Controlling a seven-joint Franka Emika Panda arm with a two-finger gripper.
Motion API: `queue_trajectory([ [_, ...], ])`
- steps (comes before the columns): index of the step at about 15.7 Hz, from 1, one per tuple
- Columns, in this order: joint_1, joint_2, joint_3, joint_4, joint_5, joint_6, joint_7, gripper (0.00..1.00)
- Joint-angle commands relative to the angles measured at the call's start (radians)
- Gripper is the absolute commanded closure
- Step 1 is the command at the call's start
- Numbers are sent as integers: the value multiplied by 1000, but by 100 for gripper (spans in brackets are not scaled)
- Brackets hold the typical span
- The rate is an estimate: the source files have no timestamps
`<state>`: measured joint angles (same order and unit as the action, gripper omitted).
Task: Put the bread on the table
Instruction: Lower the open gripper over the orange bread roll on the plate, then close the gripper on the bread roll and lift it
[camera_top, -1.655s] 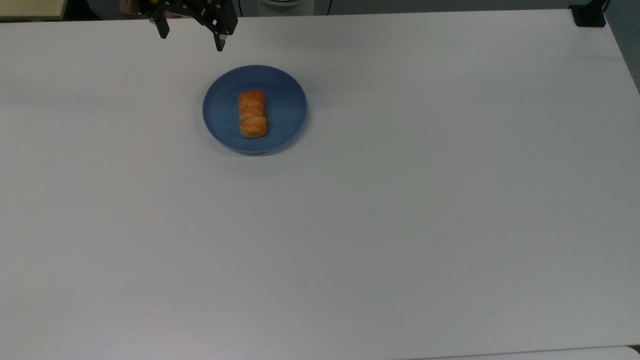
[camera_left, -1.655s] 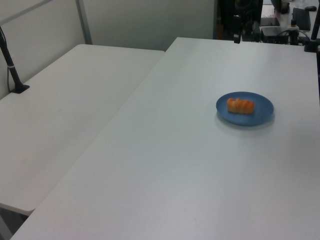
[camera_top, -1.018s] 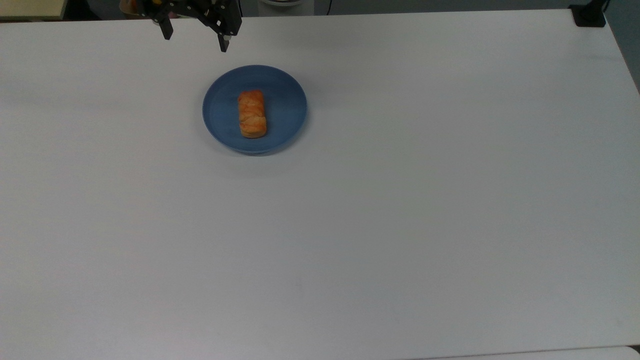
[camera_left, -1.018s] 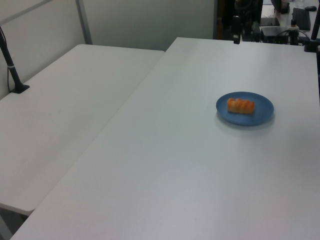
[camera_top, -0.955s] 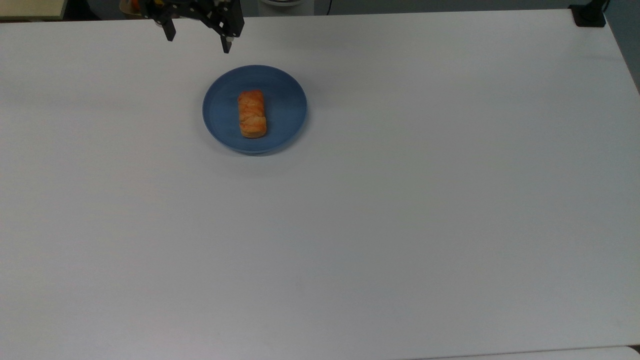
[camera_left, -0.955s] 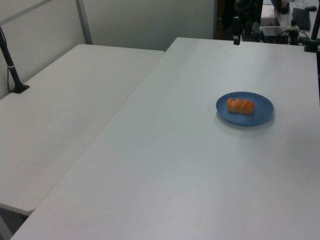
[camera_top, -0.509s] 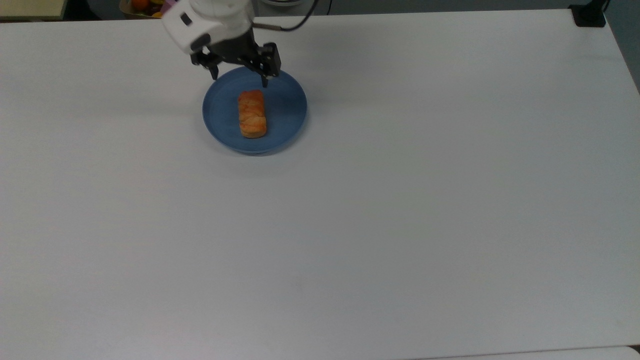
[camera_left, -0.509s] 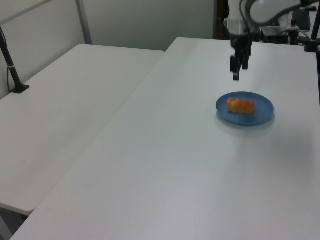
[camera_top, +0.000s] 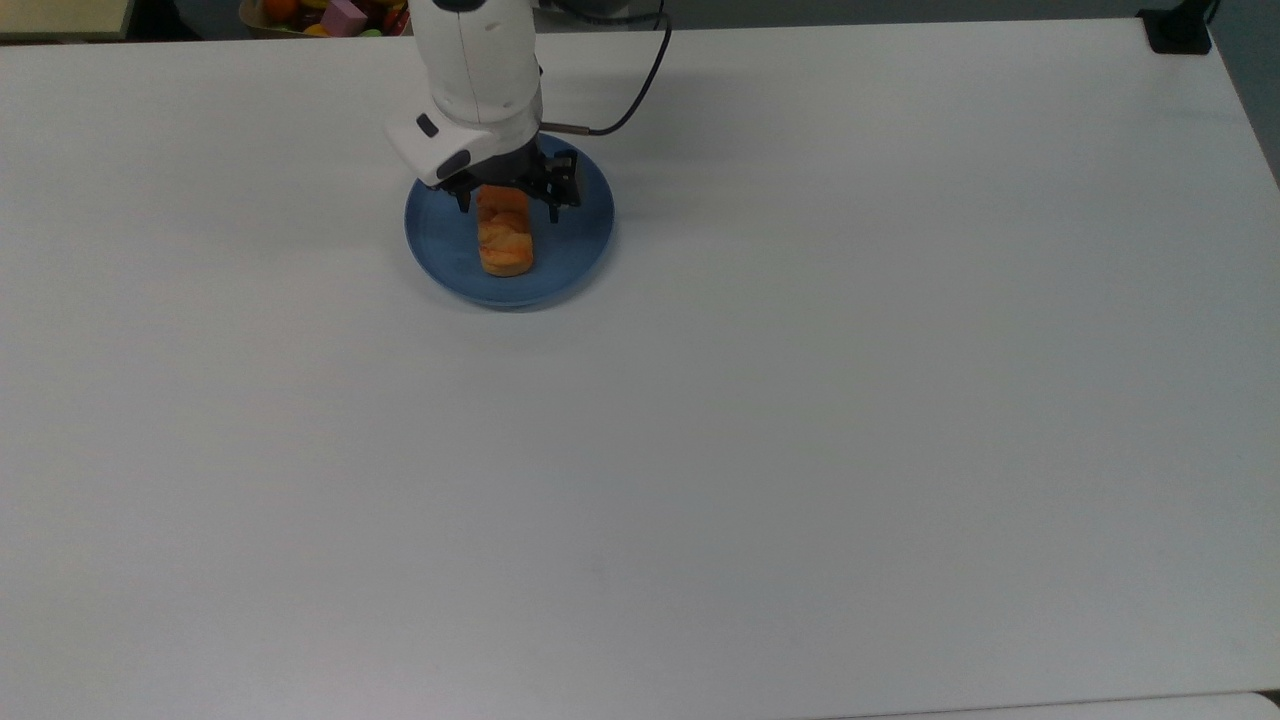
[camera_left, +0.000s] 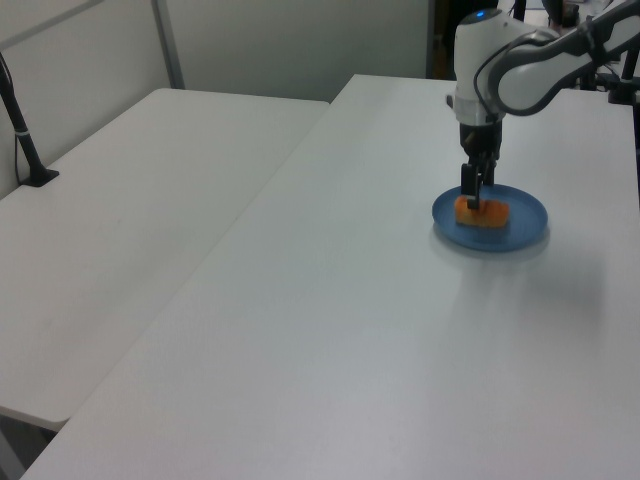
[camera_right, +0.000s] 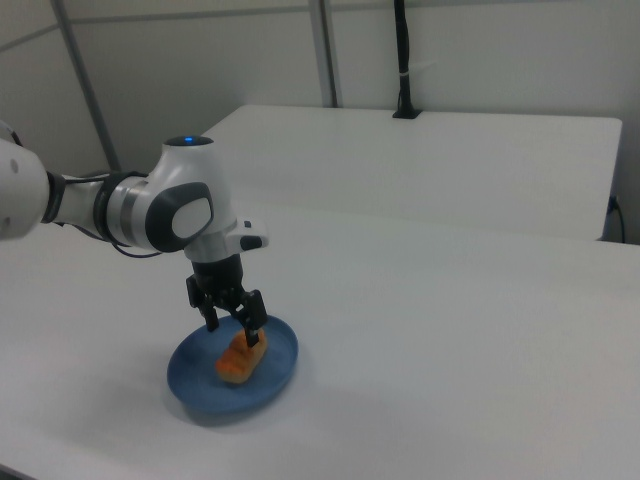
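Note:
The bread (camera_top: 506, 245) is a small orange-golden loaf lying on a round blue plate (camera_top: 575, 245) on the white table (camera_top: 800, 450). My gripper (camera_top: 508, 208) is open and lowered over the loaf's far end in the top view, one finger on each side of it. The left view shows the gripper (camera_left: 473, 195) pointing straight down onto the bread (camera_left: 484, 213) and plate (camera_left: 522, 226). Seen from the right view, the gripper (camera_right: 234, 330) stands with its fingers spread just above the bread (camera_right: 241, 360) on the plate (camera_right: 200, 382).
A bin of colourful items (camera_top: 330, 14) sits past the table's far edge. A black clamp (camera_top: 1178, 30) is at the top view's top right corner. A second white table (camera_left: 120, 220) with a black post (camera_left: 20, 125) adjoins.
The arm came in from the table's far edge and dropped over the plate. The open gripper now straddles the bread's end. Bread and plate have not moved.

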<state>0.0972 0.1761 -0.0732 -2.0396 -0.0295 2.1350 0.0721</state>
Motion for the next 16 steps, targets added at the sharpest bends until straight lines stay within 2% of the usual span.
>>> queue_trajectory([
  [1, -1, -1, -4, -57, -13, 63, -76, 21],
  [4, -2, -1, -4, -79, -13, 85, -104, 61],
  [6, -4, -3, -4, -77, -13, 85, -107, 95],
  [7, -5, -6, -4, -74, -13, 83, -107, 100],
  [10, -7, -36, -5, -53, -12, 33, -109, 100],
  [13, -7, -50, -5, 92, -1, -172, -107, 100],
  [16, -7, -46, -5, 286, 20, -338, -104, 100],
])
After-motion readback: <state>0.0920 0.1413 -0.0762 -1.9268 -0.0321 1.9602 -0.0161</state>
